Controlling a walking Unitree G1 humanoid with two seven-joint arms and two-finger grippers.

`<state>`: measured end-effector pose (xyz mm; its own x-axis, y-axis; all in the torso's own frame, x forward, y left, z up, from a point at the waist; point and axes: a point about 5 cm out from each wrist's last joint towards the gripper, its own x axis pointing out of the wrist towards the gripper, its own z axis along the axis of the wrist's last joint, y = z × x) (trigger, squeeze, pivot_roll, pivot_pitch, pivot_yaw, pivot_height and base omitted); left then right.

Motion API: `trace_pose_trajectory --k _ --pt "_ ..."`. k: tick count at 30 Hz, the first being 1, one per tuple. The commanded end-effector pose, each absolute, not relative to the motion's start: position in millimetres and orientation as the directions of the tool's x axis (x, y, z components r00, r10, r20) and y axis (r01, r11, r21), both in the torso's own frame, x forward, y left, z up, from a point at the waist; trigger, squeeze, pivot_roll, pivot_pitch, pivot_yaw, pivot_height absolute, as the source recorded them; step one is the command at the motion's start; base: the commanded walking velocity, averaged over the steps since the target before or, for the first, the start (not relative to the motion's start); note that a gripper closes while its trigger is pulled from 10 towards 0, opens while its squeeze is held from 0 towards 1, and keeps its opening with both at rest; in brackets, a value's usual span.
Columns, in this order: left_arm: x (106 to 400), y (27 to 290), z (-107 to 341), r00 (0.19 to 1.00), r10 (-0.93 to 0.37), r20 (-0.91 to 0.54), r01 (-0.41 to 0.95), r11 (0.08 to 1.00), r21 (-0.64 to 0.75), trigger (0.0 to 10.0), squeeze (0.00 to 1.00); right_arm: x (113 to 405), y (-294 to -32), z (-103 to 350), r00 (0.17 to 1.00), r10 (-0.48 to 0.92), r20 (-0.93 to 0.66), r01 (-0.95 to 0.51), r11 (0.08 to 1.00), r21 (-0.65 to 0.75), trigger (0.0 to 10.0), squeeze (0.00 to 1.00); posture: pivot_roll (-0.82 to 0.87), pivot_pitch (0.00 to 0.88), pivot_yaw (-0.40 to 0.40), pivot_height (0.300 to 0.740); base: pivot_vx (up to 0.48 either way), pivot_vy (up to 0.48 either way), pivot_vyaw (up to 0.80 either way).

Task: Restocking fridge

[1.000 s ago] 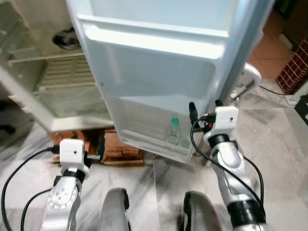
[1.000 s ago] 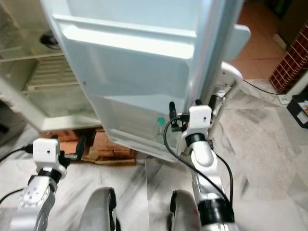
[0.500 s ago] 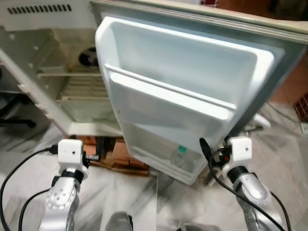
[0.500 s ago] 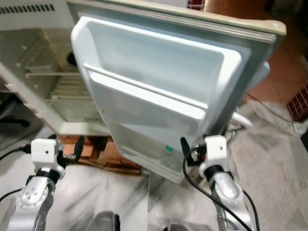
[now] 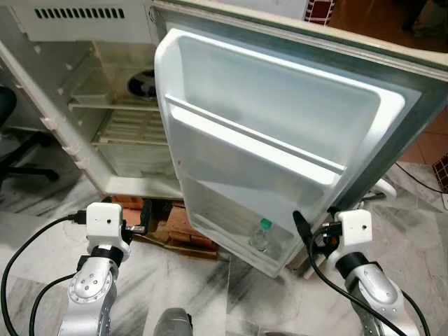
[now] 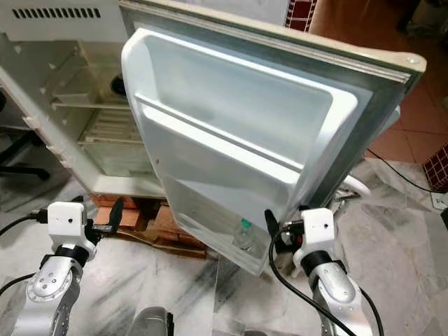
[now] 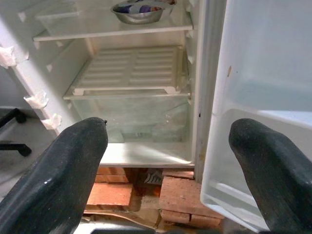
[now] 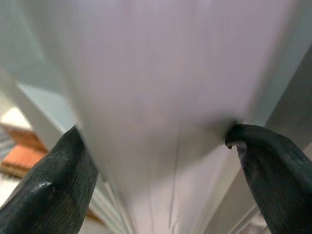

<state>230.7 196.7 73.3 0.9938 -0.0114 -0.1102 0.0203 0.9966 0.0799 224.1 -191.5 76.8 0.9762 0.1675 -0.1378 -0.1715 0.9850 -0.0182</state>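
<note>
Right gripper (image 5: pixel 313 234) straddles the fridge door (image 5: pixel 280 140) edge, fingers spread. Swinging it hard could topple the bottle (image 5: pixel 260 235). Left gripper (image 5: pixel 143 218) hangs spread, empty

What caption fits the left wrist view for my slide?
Left gripper, fingers open, faces the open fridge: steel bowl on the top shelf, bricks beneath the cabinet.
</note>
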Motion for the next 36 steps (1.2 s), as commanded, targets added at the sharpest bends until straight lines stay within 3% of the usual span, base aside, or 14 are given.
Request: trace_pose_trajectory --k 1,10,15,17,29,36 --pt "229.5 200.7 70.0 0.991 0.006 -0.132 0.006 0.995 0.098 10.0 0.00 229.1 -179.0 111.6 0.974 0.227 0.017 -0.225 0.970 -0.090 10.0 0.00 -0.01 0.063 0.027 0.740 0.000 0.000 0.00" --pt "233.4 198.7 69.5 0.991 -0.004 -0.135 0.017 0.995 0.096 10.0 0.00 228.8 -178.6 125.6 0.972 0.221 0.076 -0.212 0.972 -0.104 10.0 0.00 -0.03 0.067 0.038 0.740 0.000 0.000 0.00" --pt "234.9 198.0 69.9 0.991 -0.007 -0.134 0.020 0.995 0.095 10.0 0.00 219.5 -167.8 118.4 0.951 0.308 0.039 -0.305 0.950 -0.068 10.0 0.00 -0.03 0.067 0.040 0.740 -0.260 0.000 0.00" --pt "235.5 198.3 69.7 0.991 -0.008 -0.136 0.021 0.995 0.093 10.0 0.00 211.8 -158.0 111.4 0.903 0.429 0.002 -0.428 0.902 -0.056 10.0 0.00 -0.03 0.067 0.040 0.740 -0.300 0.000 0.00" --pt "235.9 199.0 69.4 0.990 -0.010 -0.140 0.023 0.995 0.097 10.0 0.00 213.1 -167.0 101.2 0.881 0.470 -0.051 -0.471 0.882 -0.027 10.0 0.00 -0.02 0.068 0.041 0.740 -0.340 0.000 0.00" --pt "235.8 198.9 69.3 0.990 -0.013 -0.142 0.027 0.995 0.098 10.0 0.00 211.1 -164.0 94.0 0.812 0.576 -0.097 -0.576 0.817 0.023 10.0 0.00 -0.02 0.069 0.043 0.740 -0.409 0.000 0.00"
